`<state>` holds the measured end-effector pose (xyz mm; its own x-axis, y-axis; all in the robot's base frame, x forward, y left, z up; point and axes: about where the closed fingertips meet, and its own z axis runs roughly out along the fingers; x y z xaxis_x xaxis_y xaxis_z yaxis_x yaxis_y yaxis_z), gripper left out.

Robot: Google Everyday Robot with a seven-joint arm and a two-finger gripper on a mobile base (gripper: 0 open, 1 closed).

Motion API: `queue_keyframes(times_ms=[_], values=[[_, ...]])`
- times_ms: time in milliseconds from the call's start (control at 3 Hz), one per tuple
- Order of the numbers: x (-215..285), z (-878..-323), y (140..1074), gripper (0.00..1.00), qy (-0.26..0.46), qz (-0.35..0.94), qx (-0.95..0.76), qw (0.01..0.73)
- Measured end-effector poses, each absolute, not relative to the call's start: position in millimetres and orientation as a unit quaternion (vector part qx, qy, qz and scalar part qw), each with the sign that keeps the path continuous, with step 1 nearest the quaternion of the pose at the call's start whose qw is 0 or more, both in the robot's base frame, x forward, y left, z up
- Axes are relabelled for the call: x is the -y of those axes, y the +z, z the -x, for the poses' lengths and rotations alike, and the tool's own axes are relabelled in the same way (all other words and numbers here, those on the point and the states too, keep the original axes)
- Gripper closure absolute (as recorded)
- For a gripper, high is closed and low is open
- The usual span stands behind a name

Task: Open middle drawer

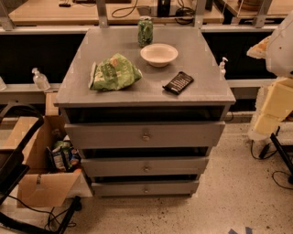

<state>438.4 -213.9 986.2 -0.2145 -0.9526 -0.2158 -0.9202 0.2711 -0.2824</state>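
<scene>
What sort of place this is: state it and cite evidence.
Probably a lab or workshop: cabled workbenches behind the grey drawer cabinet, speckled floor, cardboard box of clutter. The gripper is in view.

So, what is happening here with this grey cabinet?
Only part of the robot's white and yellowish arm shows at the right edge; its gripper is in view. Nothing touches the grey wooden middle drawer with the small round metal knob, which seems not pulled out yet. A crumpled green bag and a round white bowl lie on the grey cabinet top.
</scene>
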Motion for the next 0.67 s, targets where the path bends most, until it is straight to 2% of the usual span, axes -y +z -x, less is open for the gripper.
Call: queue_keyframes(times_ms=[667], values=[[209.5, -435.7, 979.9, 0.0, -0.048, 0.608, -0.77, 0.188]])
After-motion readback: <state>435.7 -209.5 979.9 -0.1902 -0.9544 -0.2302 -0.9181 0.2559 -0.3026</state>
